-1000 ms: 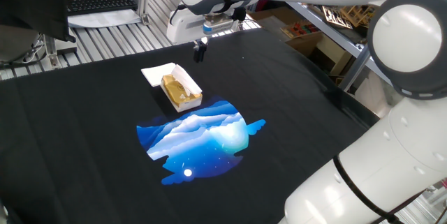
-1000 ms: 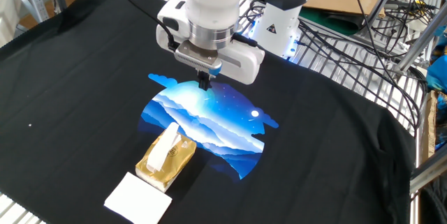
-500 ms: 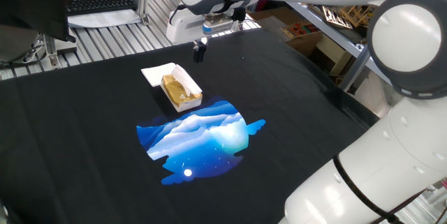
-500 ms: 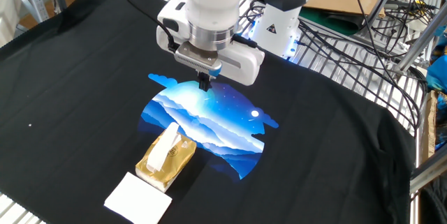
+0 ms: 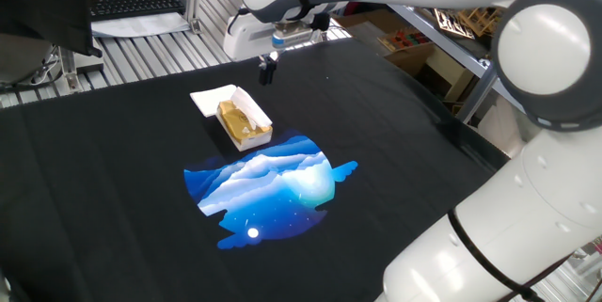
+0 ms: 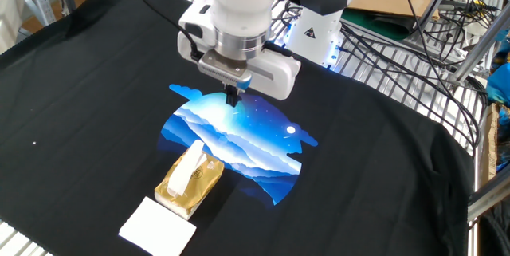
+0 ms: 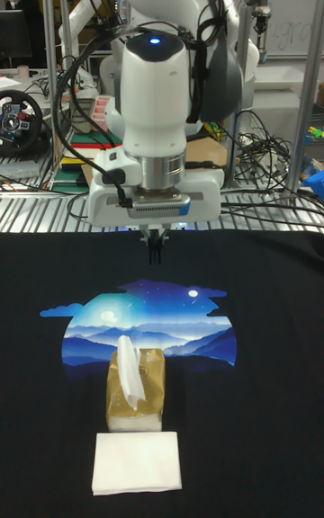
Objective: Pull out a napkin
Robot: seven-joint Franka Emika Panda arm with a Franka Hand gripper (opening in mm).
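Napkin upright from pack (image 7: pixel 135 395).

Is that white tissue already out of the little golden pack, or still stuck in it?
Still in it. The napkin stands up out of the top of the golden pack, only partly drawn, and the claw hangs well apart from it, holding nothing.

1. end effector (image 7: pixel 155 253) hangs above the tabletop (image 6: pixel 88 88), fingers together, air free all round it.
2. open black cloth between it and the golden-brown pack (image 7: pixel 135 387); only a flat blue print there.
3. napkin (image 7: pixel 128 370) stands up out of the pack's top, nothing over it.
4. white sheet (image 7: pixel 137 462) lies flat just beyond the pack.
5. cables (image 6: pixel 382 57) and metal frame crowd the tabletop's edge by the robot base.
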